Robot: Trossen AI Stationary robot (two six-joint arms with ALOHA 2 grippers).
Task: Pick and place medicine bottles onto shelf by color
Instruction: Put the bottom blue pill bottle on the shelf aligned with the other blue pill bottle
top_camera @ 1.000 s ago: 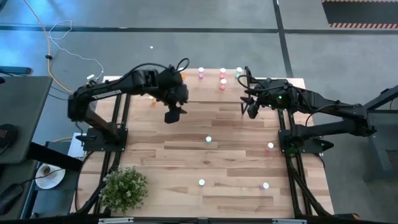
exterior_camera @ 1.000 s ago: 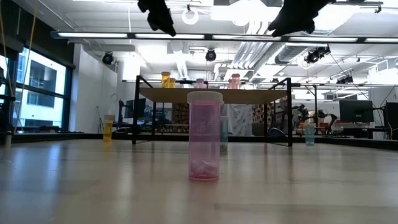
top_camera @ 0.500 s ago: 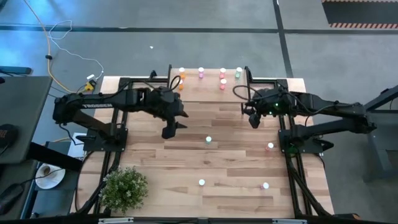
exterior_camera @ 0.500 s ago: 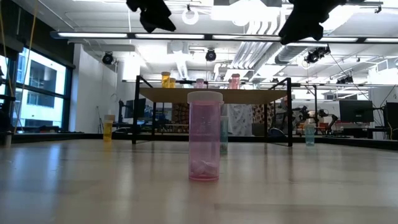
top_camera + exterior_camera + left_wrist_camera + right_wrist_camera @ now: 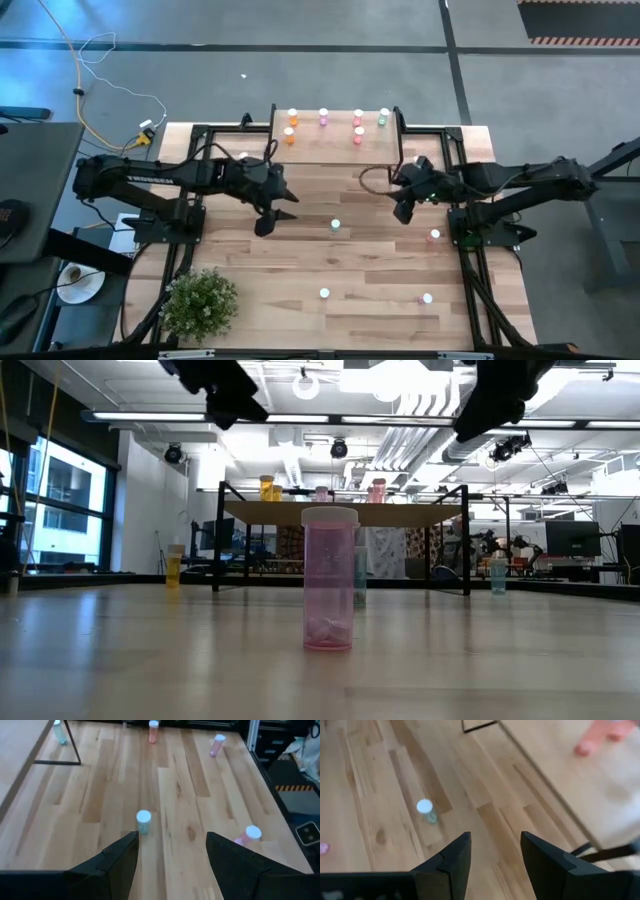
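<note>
The shelf (image 5: pixel 335 140) stands at the table's far middle with several bottles upright on it: orange (image 5: pixel 290 135), pink (image 5: pixel 323 118), red (image 5: pixel 357 135) and green (image 5: pixel 383 118). More bottles stand upright on the tabletop: a pale green one (image 5: pixel 335 226) in the middle, a pink one (image 5: pixel 435 235) at the right, and two near the front (image 5: pixel 324 293) (image 5: pixel 427 298). My left gripper (image 5: pixel 265 225) (image 5: pixel 172 865) hovers open to the left of the pale green bottle (image 5: pixel 143 821). My right gripper (image 5: pixel 403 212) (image 5: pixel 495 865) hovers open to the right of the same bottle (image 5: pixel 426 811).
A potted plant (image 5: pixel 200 303) stands at the near left corner. In the low view a pink bottle (image 5: pixel 329 578) stands close to the camera, with the shelf (image 5: pixel 345 512) behind it. Bare wood lies between the shelf and the middle bottle.
Both grippers have drawn back from the shelf toward the table's near edge and come down a little, staying open. The left one has also turned slightly. No bottle has moved.
</note>
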